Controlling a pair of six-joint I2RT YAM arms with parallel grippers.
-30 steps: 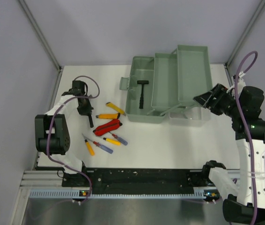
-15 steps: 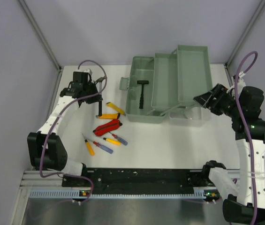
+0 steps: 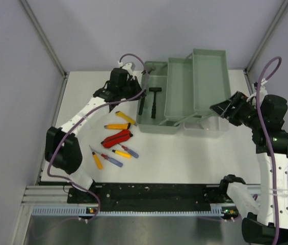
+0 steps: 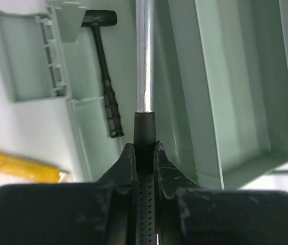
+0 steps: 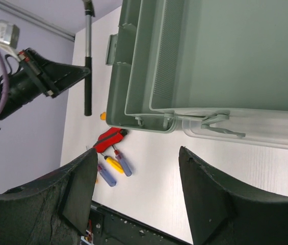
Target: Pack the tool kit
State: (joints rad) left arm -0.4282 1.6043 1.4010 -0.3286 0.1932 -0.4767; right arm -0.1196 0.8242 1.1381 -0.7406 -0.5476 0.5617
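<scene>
The grey-green toolbox stands open at the back, its fold-out trays swung right and empty. A black hammer lies in its left bay, also seen in the left wrist view. My left gripper is shut on the black grip of a silver-shafted hammer, held above the box's left wall. My right gripper hangs open and empty by the box's right end. Yellow knives, red pliers and screwdrivers lie on the table.
The translucent lid lies at the box's front right, under the trays. A latch flap sticks out from the box's left side. Grey walls close the table in at the left, back and right; a black rail runs along the near edge.
My left arm has swung from the table's left side rightward and back, carrying the silver-shafted hammer to the toolbox's left wall. The right arm has not moved.
</scene>
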